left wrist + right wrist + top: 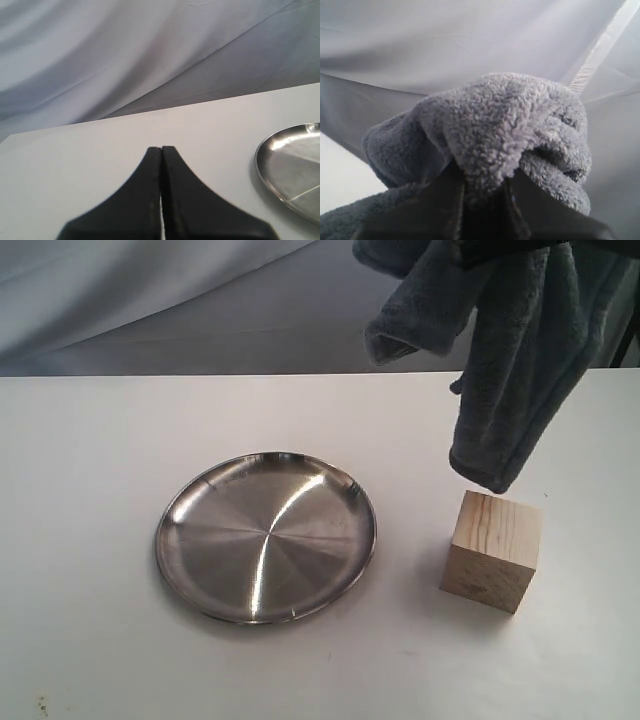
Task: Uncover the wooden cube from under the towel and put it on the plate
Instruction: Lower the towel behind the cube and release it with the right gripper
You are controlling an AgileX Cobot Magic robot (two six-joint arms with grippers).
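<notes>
**Towel in the air, cube bare on the desk**

Right gripper (482, 195) is pinching a bunched fold of the towel (520, 360), with grey-blue plush squeezed between both fingers (442, 205). The towel hangs clear of the desk (100, 460) over its far right part. Its lowest tip is just above and behind the wooden cube (492, 552), and the two are not touching. The cube stands flat on the desk near the right edge, fully uncovered, grain lines on the top face. The plate (230, 540) lies flat around the desk's middle, apart from the cube and on its left. Left gripper (161, 150) has its fingers pressed together with nothing between them, well above the desk. The plate rim (280, 170) shows off to one side in the left wrist view. A grey backdrop cloth (150, 300) hangs behind the far edge
</notes>
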